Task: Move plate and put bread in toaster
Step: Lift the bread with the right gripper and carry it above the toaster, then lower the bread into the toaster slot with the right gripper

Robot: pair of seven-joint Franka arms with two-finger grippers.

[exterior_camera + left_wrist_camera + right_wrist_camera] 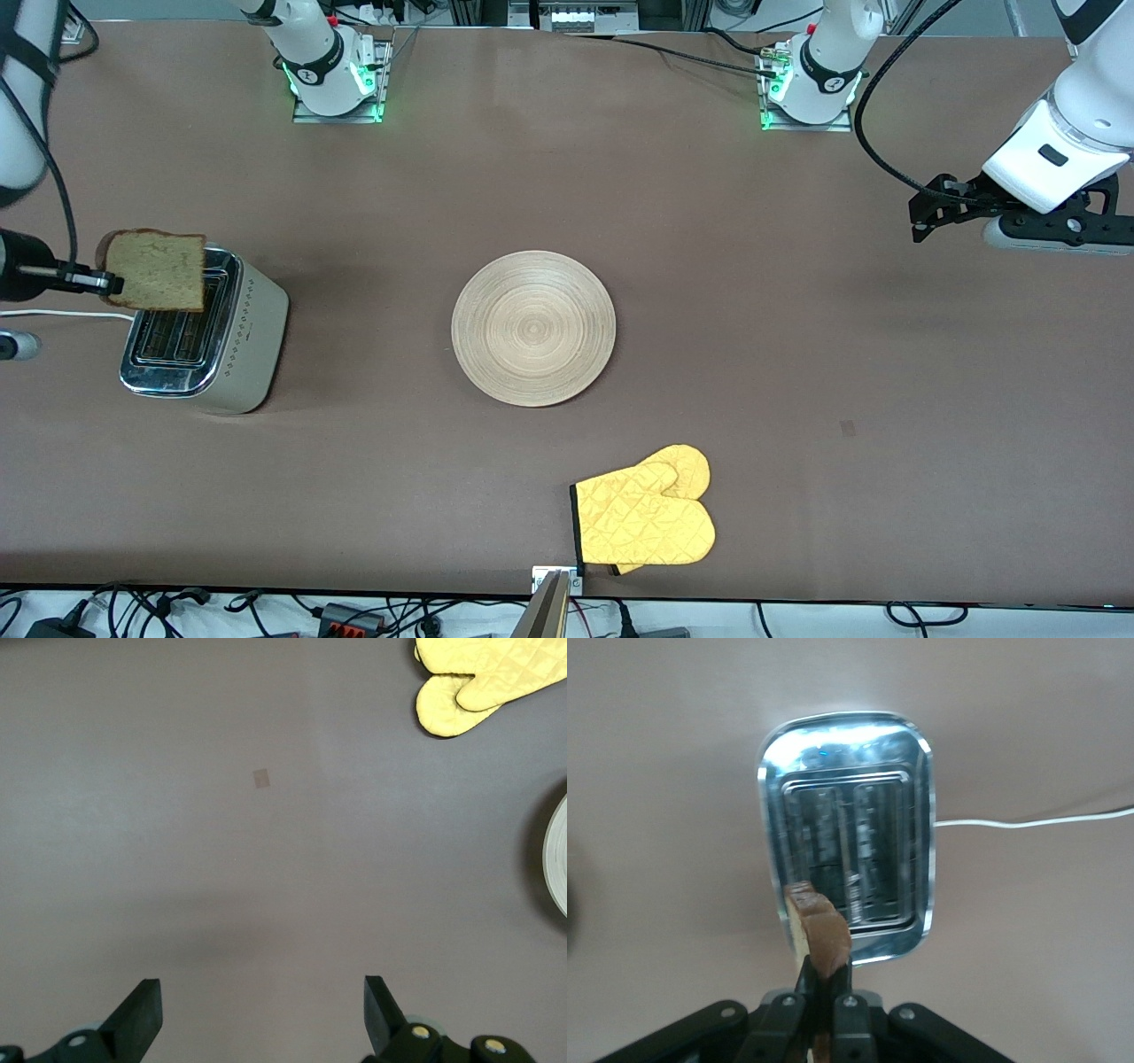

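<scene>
Gripping the square slice of brown bread by one edge, the right gripper holds it upright in the air over the chrome-topped, cream-sided two-slot toaster. In the right wrist view the slice hangs over the rim of the toaster top, seemingly not yet lined up with a slot. White cord trails off from the toaster. Large round light-wood plate sits mid-table, well apart from that gripper. Left arm waits; left gripper hangs with fingers spread and nothing between them over bare brown tabletop, the yellow quilted oven mitt well ahead of it.
</scene>
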